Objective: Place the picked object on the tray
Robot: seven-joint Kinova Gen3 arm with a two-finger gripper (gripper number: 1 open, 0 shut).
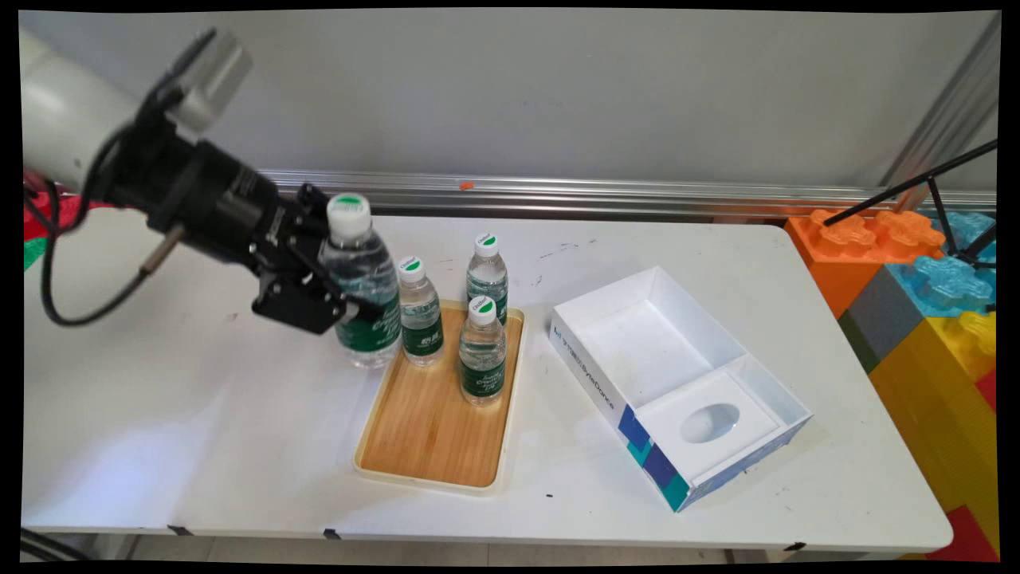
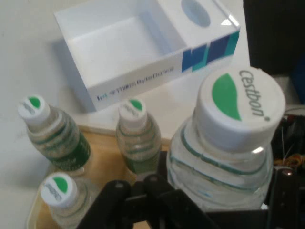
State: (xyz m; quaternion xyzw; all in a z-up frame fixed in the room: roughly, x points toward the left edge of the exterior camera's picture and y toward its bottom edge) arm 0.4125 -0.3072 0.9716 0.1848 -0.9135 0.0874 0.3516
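My gripper (image 1: pixel 351 296) is shut on a clear water bottle (image 1: pixel 362 275) with a green label and a white cap; it is upright at the left rim of a wooden tray (image 1: pixel 430 446). In the hand view this held bottle (image 2: pixel 228 143) fills the lower right, between the black fingers of the gripper (image 2: pixel 214 202). Three more bottles stand on the tray's far end: one right beside the held bottle (image 1: pixel 421 315), one at the back (image 1: pixel 487 275) and one nearer the front (image 1: pixel 482 355). The hand view shows them too (image 2: pixel 52 138) (image 2: pixel 138 138) (image 2: pixel 62 200).
An open white box (image 1: pixel 677 375) with a blue-patterned side and an oval-holed insert lies right of the tray, also in the hand view (image 2: pixel 133 52). Large coloured blocks (image 1: pixel 916 287) and a black tripod leg (image 1: pixel 908 187) stand past the table's right end.
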